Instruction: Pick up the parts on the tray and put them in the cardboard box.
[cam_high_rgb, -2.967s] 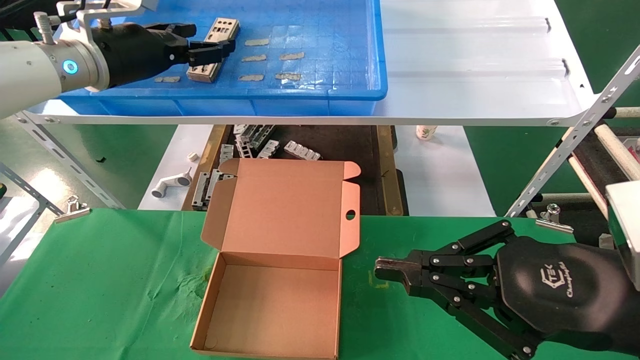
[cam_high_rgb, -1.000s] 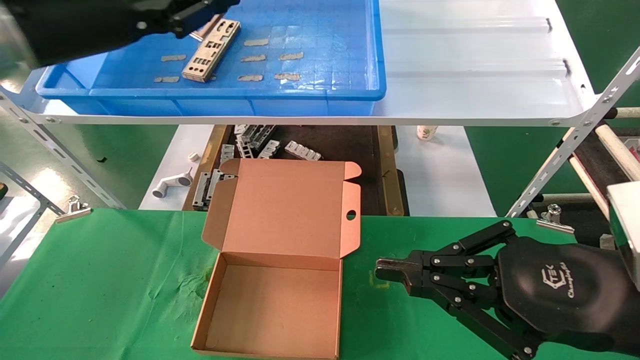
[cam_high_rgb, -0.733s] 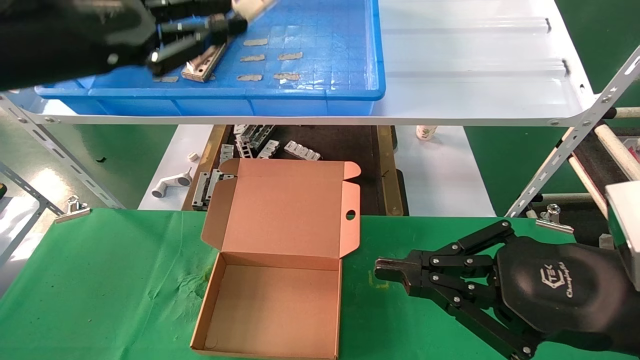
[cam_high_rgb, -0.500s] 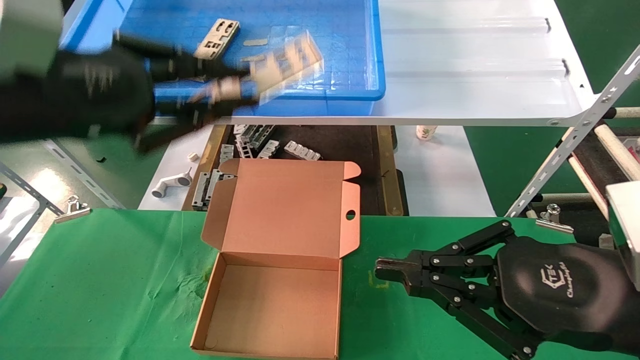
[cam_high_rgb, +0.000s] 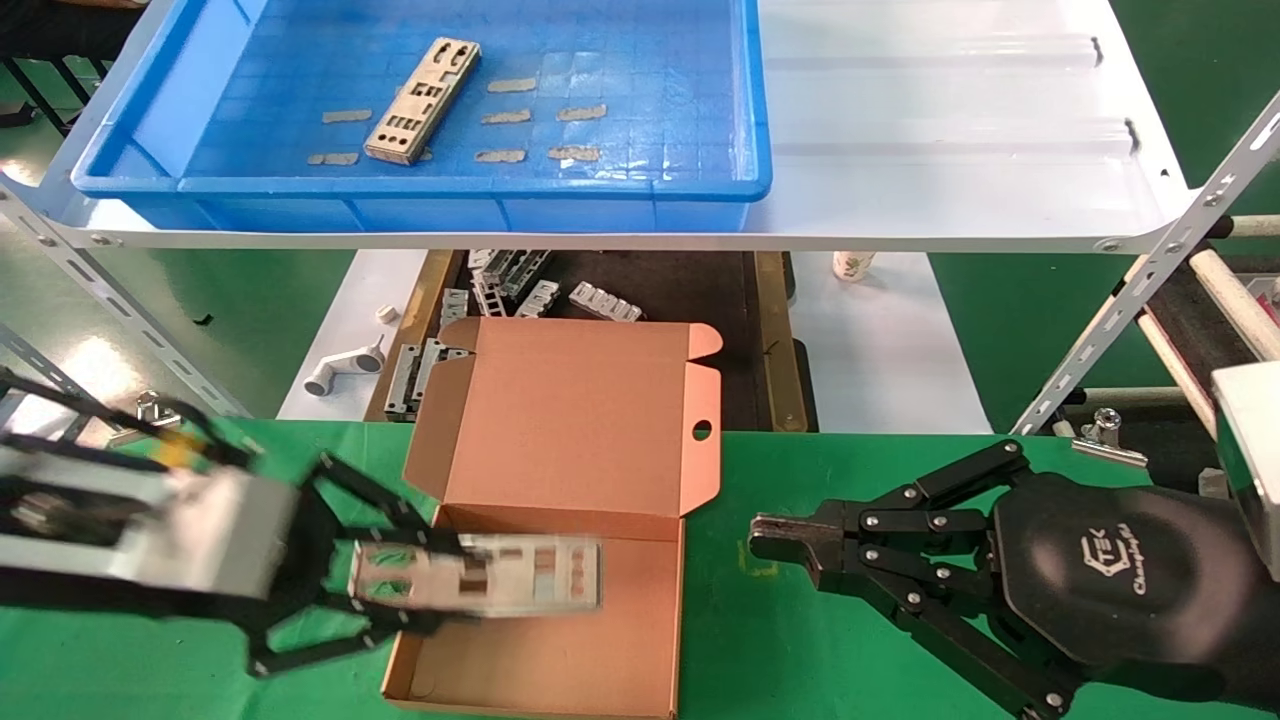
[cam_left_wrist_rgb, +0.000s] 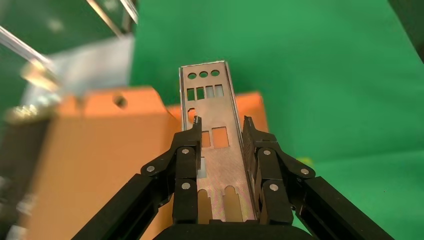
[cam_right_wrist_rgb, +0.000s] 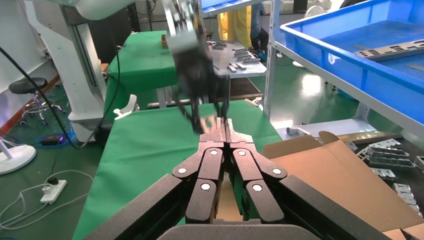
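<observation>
My left gripper (cam_high_rgb: 430, 582) is shut on one of the parts (cam_high_rgb: 490, 575), a long silver-grey punched plate. It holds the plate flat above the open cardboard box (cam_high_rgb: 560, 650), reaching in from the box's left side. In the left wrist view the plate (cam_left_wrist_rgb: 207, 100) sticks out past the fingertips (cam_left_wrist_rgb: 197, 122), with the box (cam_left_wrist_rgb: 100, 160) below it. Another part (cam_high_rgb: 422, 100) lies on the floor of the blue tray (cam_high_rgb: 450, 187) on the white shelf. My right gripper (cam_high_rgb: 765, 540) rests shut and empty on the green cloth to the right of the box, seen also in its wrist view (cam_right_wrist_rgb: 224, 122).
Short beige tape strips (cam_high_rgb: 583, 112) lie on the tray floor. Under the white shelf (cam_high_rgb: 950, 170) a dark tray holds grey brackets (cam_high_rgb: 600, 300). A white plastic fitting (cam_high_rgb: 335, 372) lies beside it. Binder clips (cam_high_rgb: 1108, 435) pin the green cloth (cam_high_rgb: 200, 480).
The left gripper lifted one plate out of the tray and swung it down fast to over the box. One plate stayed on the tray. The right arm has not moved.
</observation>
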